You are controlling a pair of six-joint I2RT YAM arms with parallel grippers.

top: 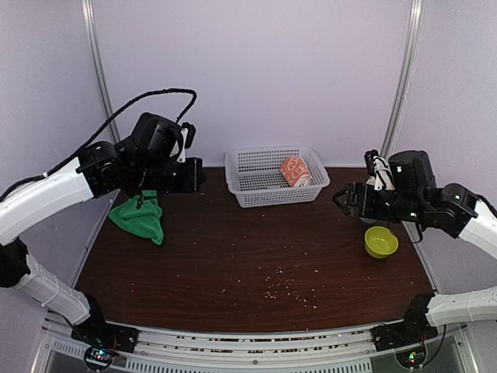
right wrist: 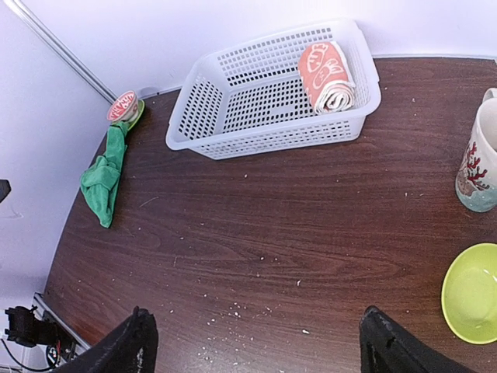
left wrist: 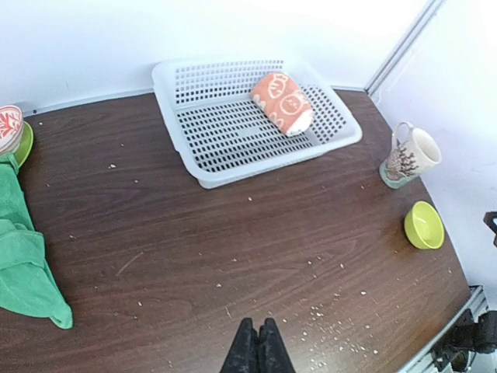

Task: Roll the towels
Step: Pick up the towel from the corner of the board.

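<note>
Peach towel (top: 295,171): how is its step to be rated? (Operator)

It is rated as done. The cloth is seen rolled into a tight cylinder and is laid inside the white basket (top: 268,200), against its right-hand wall, at the far side of the table (top: 233,256). (Technician)

And the green towel (top: 140,217)? (Operator)

No rolling is shown. It is found crumpled in a loose heap at the far left edge of the table, well apart from the basket and beside a small red-patterned dish (right wrist: 124,106). It must be spread flat before it can be rolled, so roughly half of the task is judged to be left. (Technician)

How are the claws set? (Operator)

The left gripper (left wrist: 258,334) is pressed fully together and nothing is pinched between its fingers. It is held above the left side of the table, close to the green towel, but no contact with the cloth is shown. The right gripper (right wrist: 255,311) is spread wide and is held empty over the right side, near the yellow-green bowl (top: 380,242) and the mug (left wrist: 409,155). (Technician)

What is left, then? (Operator)

One towel is to be flattened and rolled. It is presumed that it is then to be placed in the basket beside the first. (Technician)
</note>
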